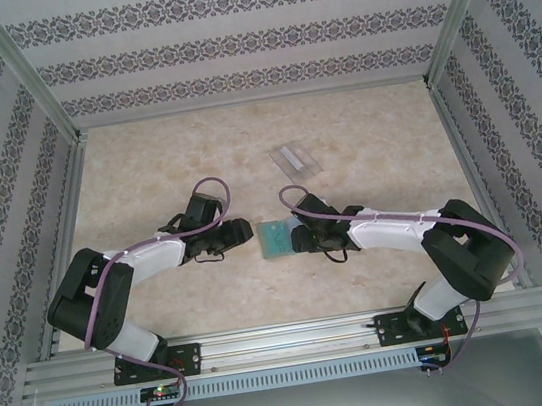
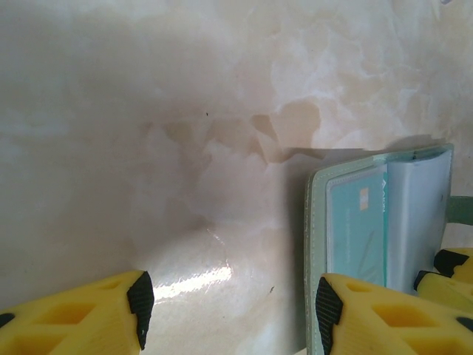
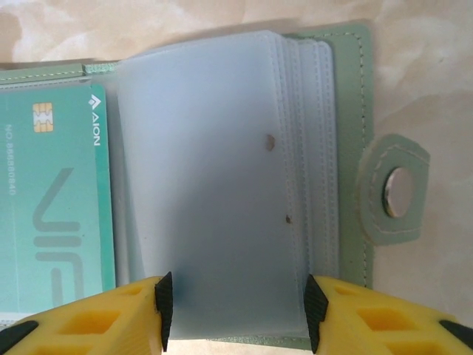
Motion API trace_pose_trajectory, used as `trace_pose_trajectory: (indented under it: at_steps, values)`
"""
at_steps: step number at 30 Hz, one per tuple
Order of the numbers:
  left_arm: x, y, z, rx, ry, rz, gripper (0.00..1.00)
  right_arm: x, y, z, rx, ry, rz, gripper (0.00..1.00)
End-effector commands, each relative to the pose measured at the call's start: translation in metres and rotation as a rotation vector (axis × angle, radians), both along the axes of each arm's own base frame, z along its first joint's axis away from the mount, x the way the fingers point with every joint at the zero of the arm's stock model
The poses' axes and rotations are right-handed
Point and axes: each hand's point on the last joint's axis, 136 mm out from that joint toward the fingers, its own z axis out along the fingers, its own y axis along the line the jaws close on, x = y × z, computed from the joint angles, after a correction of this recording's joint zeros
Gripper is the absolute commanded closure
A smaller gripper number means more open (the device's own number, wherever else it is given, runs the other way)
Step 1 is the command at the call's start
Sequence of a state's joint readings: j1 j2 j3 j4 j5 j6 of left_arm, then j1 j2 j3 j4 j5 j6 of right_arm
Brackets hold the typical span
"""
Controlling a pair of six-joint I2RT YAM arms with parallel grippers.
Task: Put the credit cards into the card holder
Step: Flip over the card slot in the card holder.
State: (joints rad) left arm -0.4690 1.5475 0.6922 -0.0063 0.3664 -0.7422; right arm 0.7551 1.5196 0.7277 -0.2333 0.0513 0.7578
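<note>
**Desk:** Where is the holder?

**Photographer:** The soft grey-green bifold card holder (image 1: 276,238) lies open and flat on the marbled beige table (image 1: 145,170), midway between the 2 arms. Its rounded closing tab (image 3: 392,192), with a metal snap, sticks out on the side toward the right arm.

**Desk:** Any card in it?

**Photographer:** 1 thin teal plastic card (image 3: 59,214) with a gold chip sits in the half toward the left arm. A stack of frosted plastic sleeves (image 3: 214,185) covers the other half.

**Desk:** The pincers?

**Photographer:** The left gripper (image 2: 233,303) hangs low with its yellow fingers spread wide over bare table. 1 black pad (image 2: 325,303) is over the card holder's near edge and nothing is between the pads. The right gripper (image 3: 236,307) stands about half apart, with a pad on either side of the sleeves' lower edge. I cannot tell whether the pads press on the top sleeve.

**Desk:** Anything else?

**Photographer:** A clear plastic box (image 1: 298,162) lies farther back on the table, well apart from the card holder.
</note>
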Motion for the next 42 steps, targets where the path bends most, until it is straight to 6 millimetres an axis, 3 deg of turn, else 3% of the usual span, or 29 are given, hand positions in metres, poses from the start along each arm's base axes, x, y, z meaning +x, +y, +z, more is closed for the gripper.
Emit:
trace_pose_trajectory:
  at_steps: [1, 18, 29, 42]
  values:
    - [0.005, -0.001, 0.002, -0.020, -0.013, 0.012, 0.38, -0.005, 0.005, -0.002, 0.007, 0.007, 0.022, 0.51]
    - [0.004, 0.000, -0.002, -0.020, -0.007, 0.015, 0.38, -0.001, 0.020, 0.015, 0.071, -0.030, 0.055, 0.68]
    - [0.002, 0.001, -0.003, -0.015, -0.008, 0.011, 0.38, 0.003, 0.030, 0.024, 0.128, -0.061, 0.065, 0.61]
    - [0.002, 0.011, 0.003, 0.001, -0.034, 0.052, 0.37, 0.008, 0.063, 0.045, 0.301, -0.111, 0.130, 0.57]
